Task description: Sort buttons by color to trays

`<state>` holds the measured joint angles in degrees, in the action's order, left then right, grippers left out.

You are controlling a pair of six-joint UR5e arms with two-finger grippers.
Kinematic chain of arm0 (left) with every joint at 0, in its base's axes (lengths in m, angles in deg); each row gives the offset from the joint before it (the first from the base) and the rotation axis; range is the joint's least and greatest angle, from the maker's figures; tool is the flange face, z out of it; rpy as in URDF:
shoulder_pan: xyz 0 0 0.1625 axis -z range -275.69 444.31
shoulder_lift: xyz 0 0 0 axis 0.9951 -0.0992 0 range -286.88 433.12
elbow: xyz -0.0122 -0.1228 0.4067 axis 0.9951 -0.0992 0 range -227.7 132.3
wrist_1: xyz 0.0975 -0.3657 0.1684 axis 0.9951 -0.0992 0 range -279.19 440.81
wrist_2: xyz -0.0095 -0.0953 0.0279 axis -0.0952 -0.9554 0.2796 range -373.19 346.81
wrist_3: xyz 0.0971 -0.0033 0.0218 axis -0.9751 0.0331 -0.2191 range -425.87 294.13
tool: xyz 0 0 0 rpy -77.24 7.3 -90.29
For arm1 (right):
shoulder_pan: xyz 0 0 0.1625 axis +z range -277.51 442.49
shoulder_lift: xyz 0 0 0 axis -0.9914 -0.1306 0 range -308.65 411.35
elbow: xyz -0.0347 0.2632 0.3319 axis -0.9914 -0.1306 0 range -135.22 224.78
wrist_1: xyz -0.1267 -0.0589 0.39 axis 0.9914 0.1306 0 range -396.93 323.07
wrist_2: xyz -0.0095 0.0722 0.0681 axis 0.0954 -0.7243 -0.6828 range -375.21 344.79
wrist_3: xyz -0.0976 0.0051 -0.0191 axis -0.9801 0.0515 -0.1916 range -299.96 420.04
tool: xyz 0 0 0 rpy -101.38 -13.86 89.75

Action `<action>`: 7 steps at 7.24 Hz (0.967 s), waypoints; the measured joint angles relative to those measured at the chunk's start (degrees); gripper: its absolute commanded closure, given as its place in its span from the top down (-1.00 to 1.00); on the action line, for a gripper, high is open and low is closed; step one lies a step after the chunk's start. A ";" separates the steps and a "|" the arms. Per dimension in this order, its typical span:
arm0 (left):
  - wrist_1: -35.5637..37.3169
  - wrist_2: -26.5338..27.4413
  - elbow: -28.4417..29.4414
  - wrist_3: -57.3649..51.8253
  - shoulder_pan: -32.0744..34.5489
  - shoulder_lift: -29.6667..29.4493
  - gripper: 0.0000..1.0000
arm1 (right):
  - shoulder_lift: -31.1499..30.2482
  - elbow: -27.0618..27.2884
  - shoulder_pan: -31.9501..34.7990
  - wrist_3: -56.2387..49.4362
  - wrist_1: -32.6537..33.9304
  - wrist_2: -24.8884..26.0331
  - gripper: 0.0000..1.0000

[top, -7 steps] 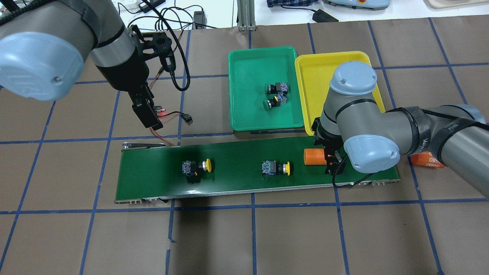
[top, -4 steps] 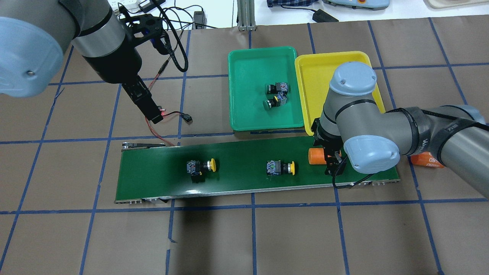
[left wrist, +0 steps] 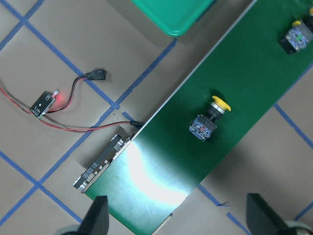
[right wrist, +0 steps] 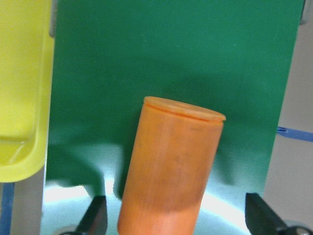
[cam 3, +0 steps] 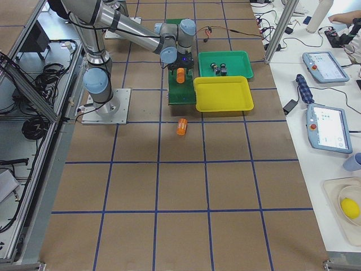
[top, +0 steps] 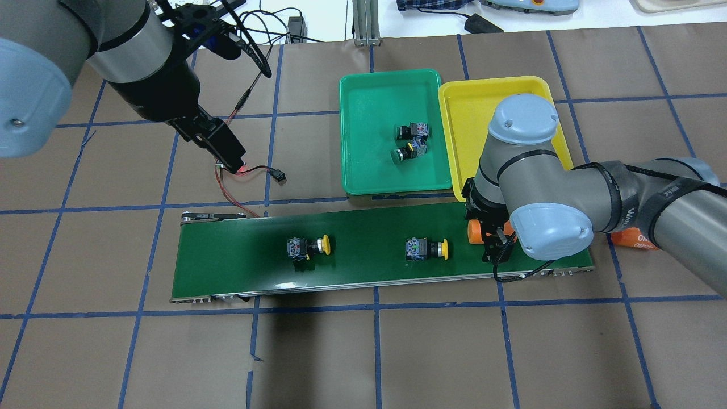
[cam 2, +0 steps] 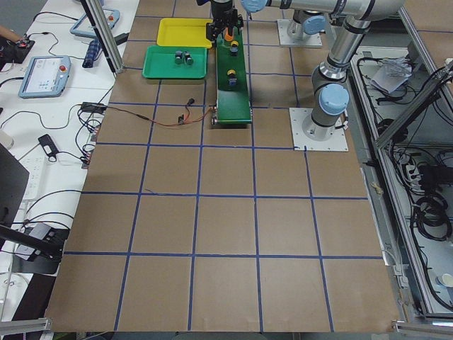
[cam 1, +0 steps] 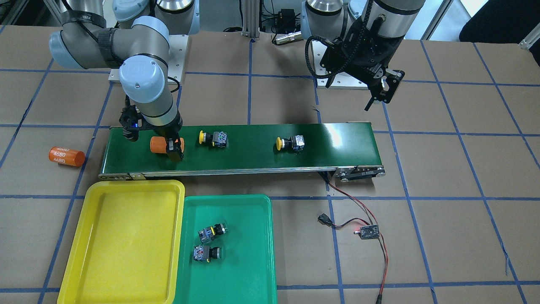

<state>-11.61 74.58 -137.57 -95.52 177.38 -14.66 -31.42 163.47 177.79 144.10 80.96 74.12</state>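
On the table, the green tray holds two buttons.

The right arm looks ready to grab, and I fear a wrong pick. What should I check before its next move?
1. Right gripper open: ok.
2. Button between its fingers: not ok, an orange cylinder lies there.
3. Both yellow buttons exposed on the belt: ok.
4. Yellow tray has room: ok.
5. Green buttons in green tray: ok.
6. Left gripper open, off the belt: ok.
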 measured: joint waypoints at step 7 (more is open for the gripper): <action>0.25 2.76 1.18 28.98 -1.37 0.85 1.00 | -0.45 1.35 0.13 0.20 0.08 -0.61 1.00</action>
<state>-11.36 77.34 -136.39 -66.54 176.02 -13.81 -31.88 164.82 177.93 144.30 81.03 73.51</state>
